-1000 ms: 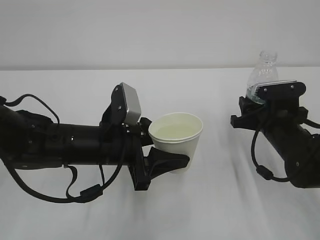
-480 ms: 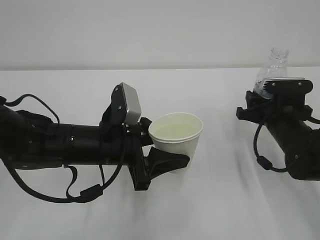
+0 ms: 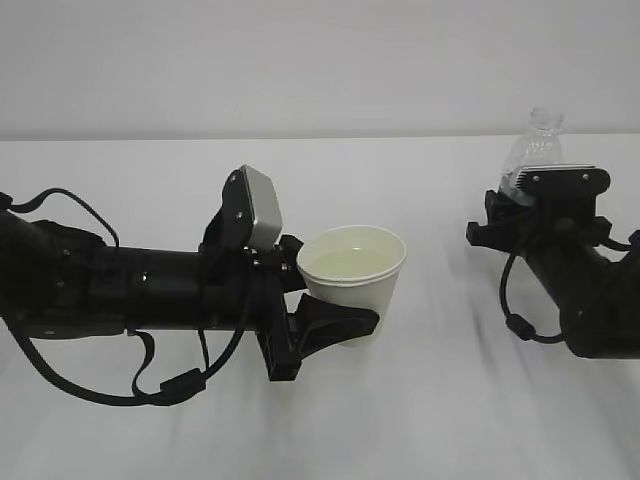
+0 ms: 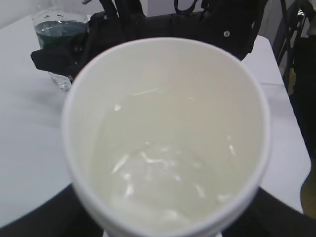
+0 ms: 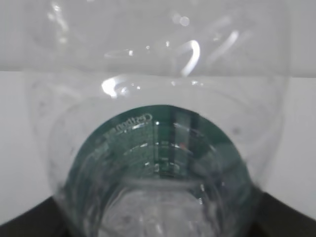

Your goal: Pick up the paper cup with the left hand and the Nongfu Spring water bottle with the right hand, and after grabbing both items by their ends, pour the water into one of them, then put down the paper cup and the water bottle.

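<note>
left hand (image 3: 335,325): grips paper cup (image 3: 352,280) upright, keeping water (image 4: 163,173) level | right hand (image 3: 520,215): grips Nongfu Spring water bottle (image 3: 530,155) upright, far right, well apart | step: set-down likely pending

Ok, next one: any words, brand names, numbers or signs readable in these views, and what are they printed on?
Nongfu Spring water bottle, dark green label: one short line of pale print shows in the right wrist view, mirrored through the clear plastic and too blurred to read.
The same label in the left wrist view: too small to show any print.
Paper cup: plain white, no print visible.
Both arms and wrist boxes: no readable markings.
</note>
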### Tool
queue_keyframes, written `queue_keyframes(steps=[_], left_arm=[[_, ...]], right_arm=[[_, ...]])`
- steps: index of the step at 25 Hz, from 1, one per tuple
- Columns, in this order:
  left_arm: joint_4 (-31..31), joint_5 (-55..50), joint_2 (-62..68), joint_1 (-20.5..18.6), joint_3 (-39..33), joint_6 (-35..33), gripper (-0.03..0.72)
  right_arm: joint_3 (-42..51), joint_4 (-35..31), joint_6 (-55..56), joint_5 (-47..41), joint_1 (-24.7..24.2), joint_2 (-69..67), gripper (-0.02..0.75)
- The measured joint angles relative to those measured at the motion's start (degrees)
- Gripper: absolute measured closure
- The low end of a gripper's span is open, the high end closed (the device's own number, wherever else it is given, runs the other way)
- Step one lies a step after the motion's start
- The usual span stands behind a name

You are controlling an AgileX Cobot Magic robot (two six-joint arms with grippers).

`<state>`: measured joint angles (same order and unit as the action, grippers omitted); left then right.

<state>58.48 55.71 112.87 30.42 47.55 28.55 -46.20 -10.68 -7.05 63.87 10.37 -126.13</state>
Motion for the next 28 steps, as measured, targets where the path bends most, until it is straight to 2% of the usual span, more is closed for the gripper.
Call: queue_keyframes(steps=[28], left_arm=[[-0.23, 0.0, 0.0, 0.0, 0.0, 0.0, 0.249]], right_arm=[[-2.85, 1.77, 0.0, 0.38, -0.13, -4.09, 0.307]])
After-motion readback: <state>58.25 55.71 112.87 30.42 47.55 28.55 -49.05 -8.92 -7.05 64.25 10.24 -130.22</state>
